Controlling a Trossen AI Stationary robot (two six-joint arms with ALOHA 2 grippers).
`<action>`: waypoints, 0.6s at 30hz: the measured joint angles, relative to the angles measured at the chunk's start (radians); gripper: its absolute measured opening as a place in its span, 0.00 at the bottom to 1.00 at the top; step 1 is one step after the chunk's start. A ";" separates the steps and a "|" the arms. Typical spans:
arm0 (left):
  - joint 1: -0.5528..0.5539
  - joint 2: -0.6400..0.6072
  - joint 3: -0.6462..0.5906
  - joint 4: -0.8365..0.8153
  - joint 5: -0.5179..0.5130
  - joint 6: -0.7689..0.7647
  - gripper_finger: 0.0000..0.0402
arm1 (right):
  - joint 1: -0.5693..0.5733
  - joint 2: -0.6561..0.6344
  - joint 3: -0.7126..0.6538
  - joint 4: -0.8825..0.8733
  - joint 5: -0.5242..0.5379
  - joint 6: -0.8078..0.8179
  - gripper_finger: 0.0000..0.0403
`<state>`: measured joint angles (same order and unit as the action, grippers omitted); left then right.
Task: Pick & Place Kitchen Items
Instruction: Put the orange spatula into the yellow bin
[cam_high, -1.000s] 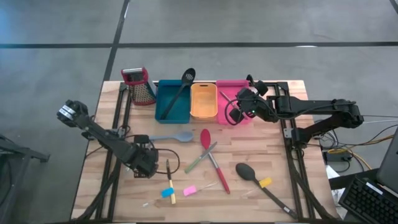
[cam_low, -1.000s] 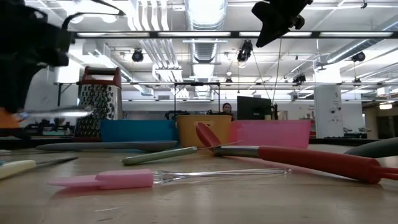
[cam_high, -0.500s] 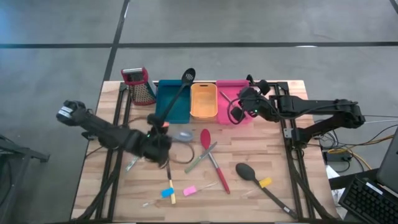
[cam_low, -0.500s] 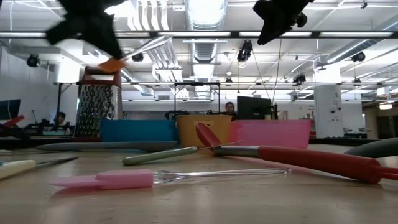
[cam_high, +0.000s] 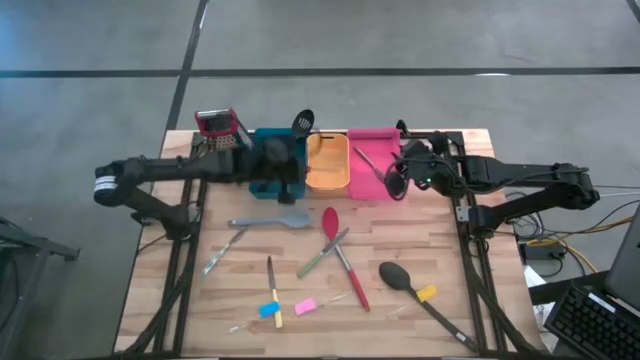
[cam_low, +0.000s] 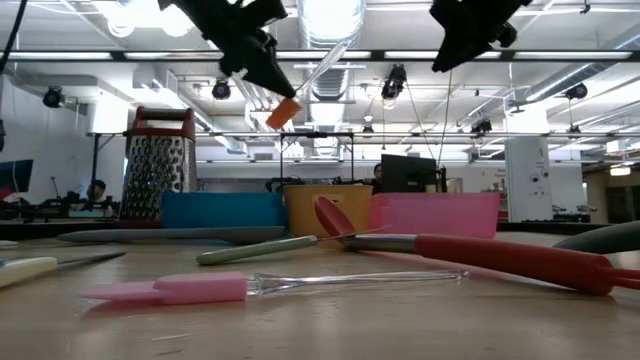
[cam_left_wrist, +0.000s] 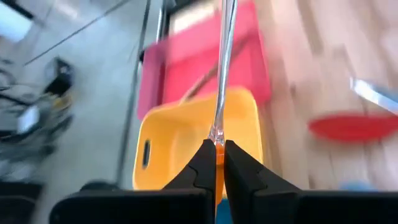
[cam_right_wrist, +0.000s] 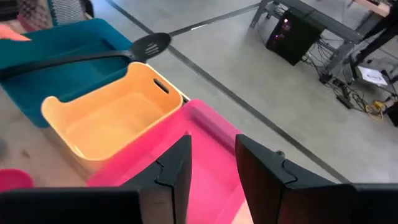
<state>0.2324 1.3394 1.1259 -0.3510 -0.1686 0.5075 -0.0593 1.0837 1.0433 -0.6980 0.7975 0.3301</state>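
My left gripper (cam_high: 285, 165) hovers over the teal bin (cam_high: 262, 188), next to the orange bin (cam_high: 327, 162), shut on a clear slim tool with an orange handle (cam_low: 283, 112). My right gripper (cam_high: 393, 183) is open and empty above the pink bin (cam_high: 372, 150), which holds a slim utensil. A black slotted spatula (cam_high: 303, 121) leans out of the teal bin. A grey-blue spoon (cam_high: 268, 221), a red spoon (cam_high: 340, 250), a black spoon (cam_high: 415, 290), a metal tool (cam_high: 222, 250) and small yellow, blue and pink pieces (cam_high: 285, 306) lie flat on the table. My left gripper (cam_left_wrist: 217, 152) pinches the tool's orange handle end (cam_left_wrist: 217, 163) between its two fingers. The clear shaft (cam_left_wrist: 222, 74) runs on past the fingertips over the orange bin. The tool is lifted clear and tilted, its orange end lowest in the low view.
The metal box grater (cam_high: 222, 130) stands at the far left beside the teal bin. The three bins stand in a row along the far edge. Utensils lie scattered over the table's middle and near part, with bare wood at the near left and the right.
My left gripper has risen from the table's near left with the orange-handled tool and swung toward the far edge and right, ending above the teal bin. The tool is now lifted clear. My right gripper has shifted slightly toward the right.
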 joint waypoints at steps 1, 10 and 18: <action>0.035 0.001 0.000 0.031 0.059 -0.013 0.03 | 0.000 -0.018 -0.019 0.008 0.016 0.008 0.30; 0.189 0.055 0.000 0.172 0.295 0.057 0.03 | 0.000 -0.180 -0.180 0.193 0.043 -0.040 0.33; 0.191 0.198 0.020 0.169 0.201 0.366 0.03 | -0.001 -0.240 -0.216 0.252 0.043 -0.072 0.28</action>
<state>0.4235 1.5374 1.1464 -0.1823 0.0322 0.8738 -0.0600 0.8436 0.8276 -0.4458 0.8406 0.2584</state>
